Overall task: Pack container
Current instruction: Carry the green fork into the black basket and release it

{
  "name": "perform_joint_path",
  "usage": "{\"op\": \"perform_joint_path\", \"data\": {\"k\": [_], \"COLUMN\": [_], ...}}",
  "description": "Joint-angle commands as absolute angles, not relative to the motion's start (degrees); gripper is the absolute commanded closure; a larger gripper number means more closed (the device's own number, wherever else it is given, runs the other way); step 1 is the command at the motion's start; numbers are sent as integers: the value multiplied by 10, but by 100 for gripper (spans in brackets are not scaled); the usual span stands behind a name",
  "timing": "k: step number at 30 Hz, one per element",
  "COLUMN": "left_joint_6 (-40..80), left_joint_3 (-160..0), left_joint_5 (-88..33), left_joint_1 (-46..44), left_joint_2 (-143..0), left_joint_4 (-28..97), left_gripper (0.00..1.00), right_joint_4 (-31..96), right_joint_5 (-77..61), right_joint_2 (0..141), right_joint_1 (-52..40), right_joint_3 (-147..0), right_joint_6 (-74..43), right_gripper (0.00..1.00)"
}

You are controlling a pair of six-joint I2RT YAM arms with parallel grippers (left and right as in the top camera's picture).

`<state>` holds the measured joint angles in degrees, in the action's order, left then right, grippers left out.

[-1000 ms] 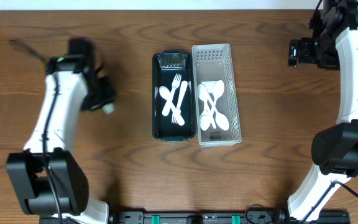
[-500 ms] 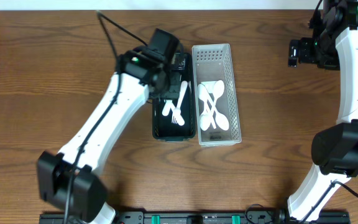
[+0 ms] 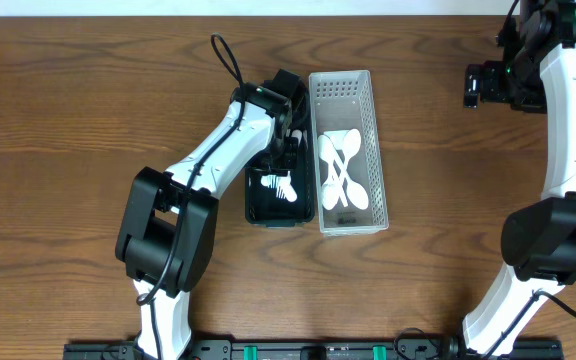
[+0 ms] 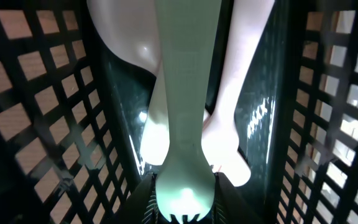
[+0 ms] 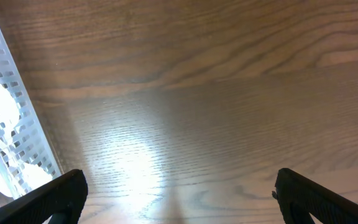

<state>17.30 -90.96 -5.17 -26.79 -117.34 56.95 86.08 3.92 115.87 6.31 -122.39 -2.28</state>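
- Left gripper (image 4: pixel 185 210) is clenched on a pale green plastic fork (image 4: pixel 182 93), tines between the jaws, handle running away.
- The fork lies inside the black bin (image 4: pixel 36 99), atop other cutlery (image 4: pixel 238 74).
- White bin (image 3: pixel 370 110) alongside holds spoons (image 3: pixel 340 175).
- Right gripper (image 5: pixel 179 196) is spread wide over the table (image 5: pixel 197 93), far right.

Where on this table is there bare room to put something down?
The widest bare stretch of table lies to the left of the left arm. There is more between the white bin and the right arm, and a strip in front of both bins. Crowded: the black bin, where the left claw sits among forks.
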Motion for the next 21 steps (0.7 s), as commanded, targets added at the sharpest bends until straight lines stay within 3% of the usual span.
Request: {"op": "perform_joint_path", "data": {"k": [1,2,4,6,15,17,19,21], "left_joint_6": [161,161,151,132,70,64,60,60], "left_joint_3": [-914,-915,-916,-920,-992,-1005,-1009,-1009], "left_joint_5": [-45,-45,-45,-45,-13,15,48,88], "left_joint_1": [-267,-267,-267,-267,-262,-259,-253,-236], "left_joint_2": [-1171,-1171,-1168,-1164,-1077,-1039,-1004,-973], "left_joint_4": [569,569,569,569,606,606,599,591], "left_gripper": [52,44,43,35,32,22,4,2], "right_joint_4": [862,862,862,861,836,813,784,742], "right_joint_5": [45,45,45,45,1,-8,-11,-11], "right_joint_2": [1164,1164,1164,1164,1164,1164,1164,1164], "right_joint_1": [67,67,67,67,64,52,35,11], "right_joint_3": [-1222,-1222,-1222,-1222,-1222,-1222,-1222,-1222], "right_joint_6": [-14,-14,-14,-14,-14,-17,-17,-19], "right_gripper": [1,1,1,1,2,1,1,1]}}
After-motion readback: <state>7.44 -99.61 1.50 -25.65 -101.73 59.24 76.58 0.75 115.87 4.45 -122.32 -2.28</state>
